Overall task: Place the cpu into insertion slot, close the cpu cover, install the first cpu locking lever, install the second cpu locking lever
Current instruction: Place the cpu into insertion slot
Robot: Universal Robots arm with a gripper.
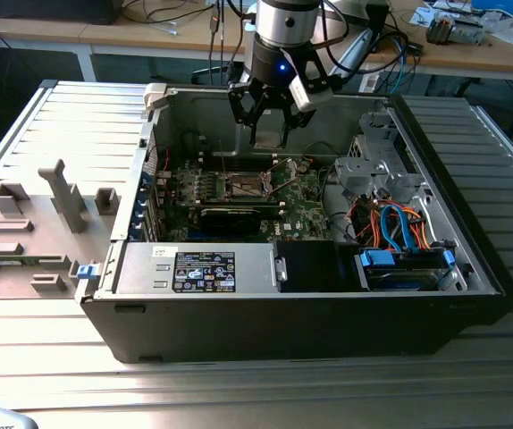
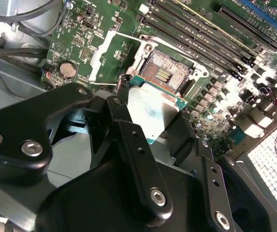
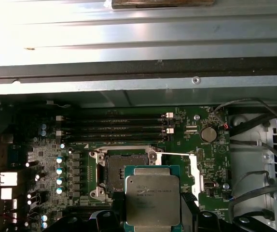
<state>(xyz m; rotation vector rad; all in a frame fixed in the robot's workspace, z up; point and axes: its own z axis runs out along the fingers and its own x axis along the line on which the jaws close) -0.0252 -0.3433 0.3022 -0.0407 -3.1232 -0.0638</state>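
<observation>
Zero of the four steps finished, judging by the exterior view. Inside the open black-sided metal computer case hangs the black two-fingered gripper, at about one o'clock from the small square silver-rimmed insertion slot on the green motherboard. At six o'clock from that board, a boxy grey power supply.

In the second wrist view, clamped between the gripper's fingers by two opposite edges: the small flat square cpu, with a dull silver-grey metal top and a thin green border. Held just beside the insertion slot, not seated in it. Dark centre of the slot bare, gold contacts showing. Thin silvery frame-shaped cpu cover swung open beside the slot, green board visible through its window.

In the first wrist view, much the same. Cpu overlapping one corner of the slot's rim, apparently above it rather than in it. Cover open. Locking levers too thin to make out for certain; presumably unlatched, given the open cover. Left, on this evidence: seating, closing, both levers.
</observation>
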